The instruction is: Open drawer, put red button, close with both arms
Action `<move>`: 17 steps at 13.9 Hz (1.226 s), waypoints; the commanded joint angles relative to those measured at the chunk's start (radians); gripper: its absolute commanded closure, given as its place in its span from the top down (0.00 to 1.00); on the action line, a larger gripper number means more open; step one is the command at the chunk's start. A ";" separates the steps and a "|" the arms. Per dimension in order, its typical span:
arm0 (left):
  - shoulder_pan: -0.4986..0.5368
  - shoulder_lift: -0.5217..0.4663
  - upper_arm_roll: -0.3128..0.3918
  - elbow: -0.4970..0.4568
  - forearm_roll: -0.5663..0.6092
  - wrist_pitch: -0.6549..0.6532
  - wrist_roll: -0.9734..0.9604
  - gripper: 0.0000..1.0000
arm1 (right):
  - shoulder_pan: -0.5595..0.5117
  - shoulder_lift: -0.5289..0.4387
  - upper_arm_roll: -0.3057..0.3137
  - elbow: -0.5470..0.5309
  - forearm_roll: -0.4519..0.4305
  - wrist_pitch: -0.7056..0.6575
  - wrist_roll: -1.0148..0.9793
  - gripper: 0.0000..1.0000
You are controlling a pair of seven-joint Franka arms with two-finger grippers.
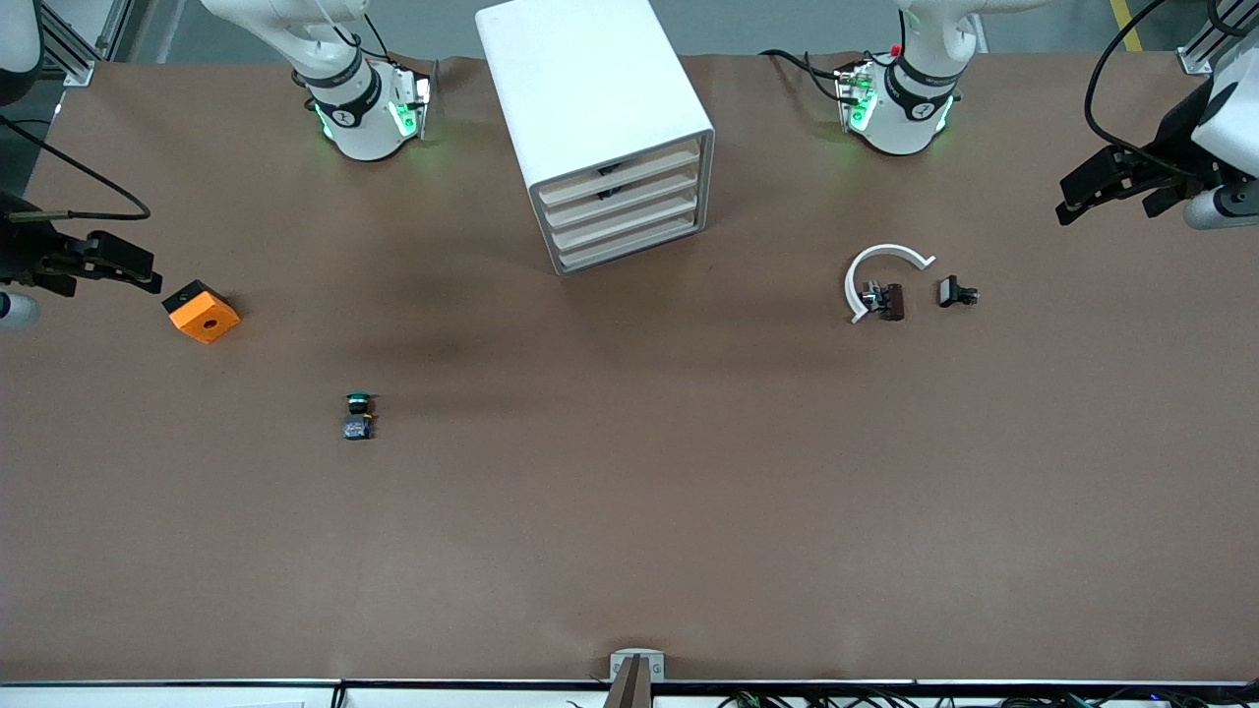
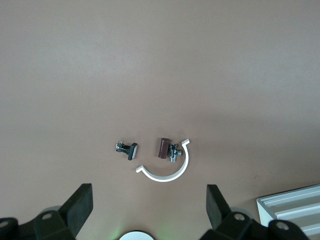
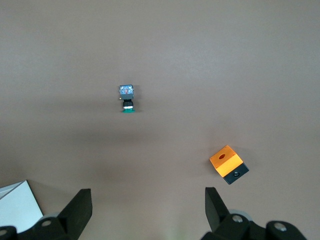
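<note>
Both arms point(image 1: 334, 59) are cut off by the front view's top edge. The cabinet point(image 2: 295, 210) is cropped in both wrist views. The small black part point(image 1: 956, 292) is too small to identify.

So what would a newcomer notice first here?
The white drawer cabinet, between the two arm bases. Next the orange block near the open right hand, then the white ring curled beside the red button toward the left arm's end.

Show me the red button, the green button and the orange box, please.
red button point(image 1: 891, 301), front view: on its dark red cap.
green button point(image 1: 358, 400), front view: on its green cap.
orange box point(image 1: 203, 314), front view: on its orange top face.
</note>
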 commanded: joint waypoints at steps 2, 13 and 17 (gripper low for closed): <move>0.000 0.023 -0.008 0.023 0.001 0.001 -0.003 1.00 | -0.007 -0.008 0.002 0.016 0.002 -0.016 -0.012 1.00; -0.004 0.097 -0.009 0.114 0.076 -0.001 0.008 1.00 | -0.006 -0.008 0.004 0.020 -0.003 -0.018 -0.014 1.00; -0.003 0.097 -0.008 0.114 0.062 -0.004 -0.001 1.00 | -0.003 -0.007 0.005 0.019 -0.007 -0.018 -0.014 1.00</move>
